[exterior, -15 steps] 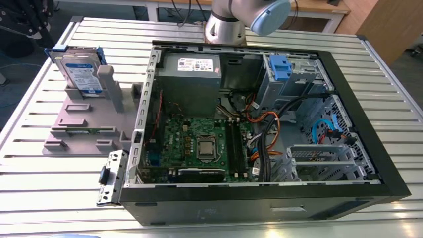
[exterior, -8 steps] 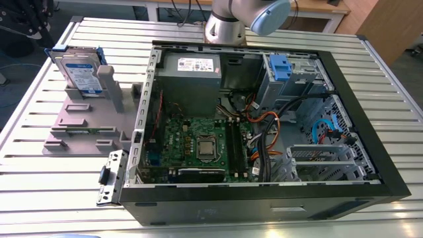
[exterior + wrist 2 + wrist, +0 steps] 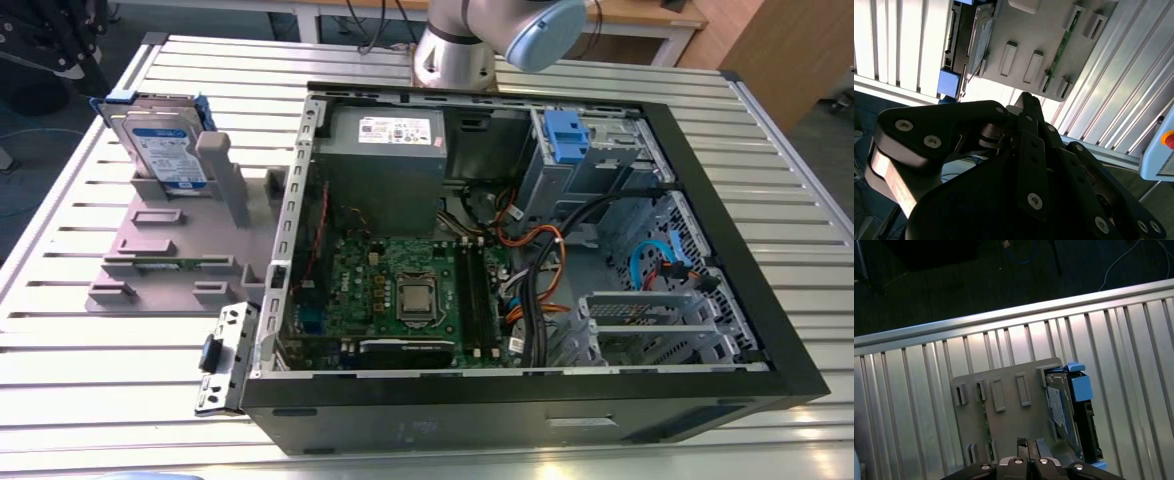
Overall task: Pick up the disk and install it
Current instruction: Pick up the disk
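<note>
The disk (image 3: 166, 140) is a silver drive with a white and blue label in a blue bracket. It stands upright in a slot at the far end of a grey holder (image 3: 174, 225), at the exterior view's left. In both wrist views the disk (image 3: 1063, 412) (image 3: 980, 37) appears edge-on beside the holder (image 3: 1004, 427). My gripper (image 3: 1029, 444) (image 3: 1026, 97) hangs high over the holder, well apart from the disk, shut with nothing between its fingers.
An open computer case (image 3: 747, 290) with a motherboard (image 3: 400, 290), cables and a grey power supply (image 3: 387, 150) takes up the middle of the slatted metal table (image 3: 80, 370). A bare blue clip (image 3: 566, 133) sits in the case's drive bay. A green memory stick (image 3: 167, 265) lies in the holder.
</note>
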Action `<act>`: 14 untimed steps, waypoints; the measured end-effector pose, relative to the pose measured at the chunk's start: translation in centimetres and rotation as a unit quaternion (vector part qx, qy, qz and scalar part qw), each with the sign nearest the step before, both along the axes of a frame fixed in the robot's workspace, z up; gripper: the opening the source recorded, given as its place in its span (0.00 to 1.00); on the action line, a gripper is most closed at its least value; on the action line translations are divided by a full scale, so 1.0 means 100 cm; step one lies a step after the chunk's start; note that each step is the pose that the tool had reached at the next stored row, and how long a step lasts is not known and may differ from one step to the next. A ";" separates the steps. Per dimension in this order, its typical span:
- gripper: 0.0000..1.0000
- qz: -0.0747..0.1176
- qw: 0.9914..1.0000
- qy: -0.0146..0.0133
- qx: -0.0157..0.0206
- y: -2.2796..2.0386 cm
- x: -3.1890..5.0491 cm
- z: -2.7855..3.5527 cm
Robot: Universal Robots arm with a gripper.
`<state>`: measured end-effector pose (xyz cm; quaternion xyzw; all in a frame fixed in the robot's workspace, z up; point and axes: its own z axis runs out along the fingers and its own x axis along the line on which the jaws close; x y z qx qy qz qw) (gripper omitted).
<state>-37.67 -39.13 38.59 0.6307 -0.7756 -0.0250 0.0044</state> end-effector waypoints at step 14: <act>0.11 0.004 1.000 0.000 0.000 0.0000 0.0000 0.0000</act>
